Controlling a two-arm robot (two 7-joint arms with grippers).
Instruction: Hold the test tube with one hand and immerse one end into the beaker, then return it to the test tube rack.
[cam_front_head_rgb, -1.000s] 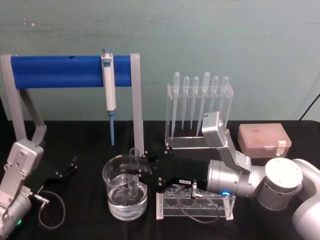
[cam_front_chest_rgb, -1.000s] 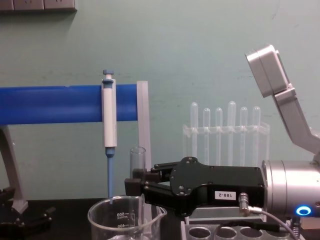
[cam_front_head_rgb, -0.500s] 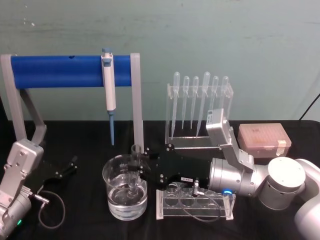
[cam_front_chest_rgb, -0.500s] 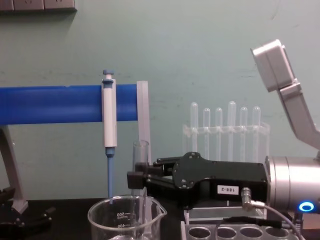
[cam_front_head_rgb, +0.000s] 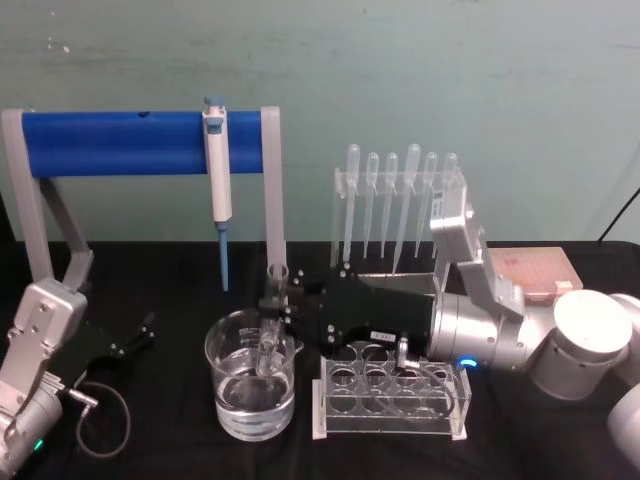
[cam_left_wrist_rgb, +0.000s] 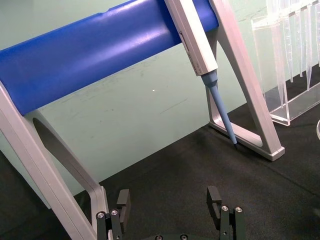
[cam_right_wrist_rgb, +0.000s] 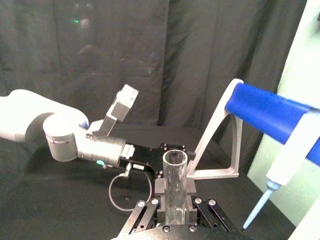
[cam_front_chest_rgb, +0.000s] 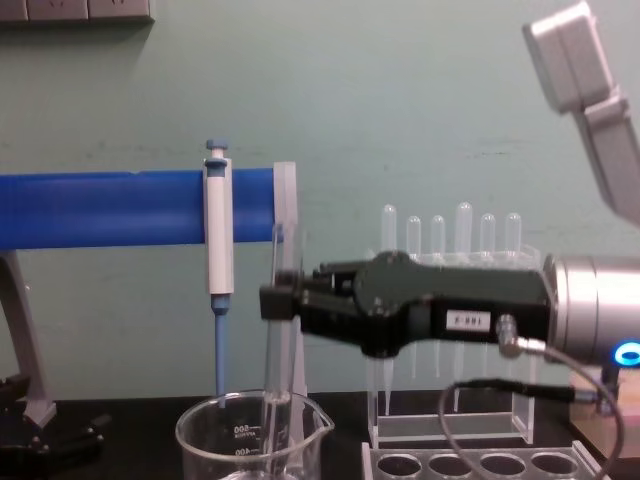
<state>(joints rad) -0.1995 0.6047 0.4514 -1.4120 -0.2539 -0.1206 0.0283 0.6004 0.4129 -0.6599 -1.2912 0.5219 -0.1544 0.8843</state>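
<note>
At the far left the left end effector (cam_left_wrist_rgb: 170, 214) is sitting parked low over the desk (cam_front_head_rgb: 170, 290), fingers apart and holding nothing; next comes the beaker (cam_front_head_rgb: 222, 395), partly filled with clear liquid; the test tube (cam_front_head_rgb: 268, 345) is hanging in its mouth — round end below the rim, open end well above it (whether the tip is touching the liquid, I cannot tell); the right end effector (cam_front_head_rgb: 282, 305) is reaching in from the right, clamped on the tube's upper part; the test tube rack (cam_front_head_rgb: 392, 432) is standing just beside the beaker, to its right. The step in hand, as I judge it, is the dip and the way out of it; doing it well is calling for travel straight along the tube's own line, a firm clamp, and no sideways move toward the rack until the round end is clearing the rim — otherwise glass is meeting glass. The tube's long axis is running nearly upright, mouth pointing up, top leaning slightly toward the robot's right.
</note>
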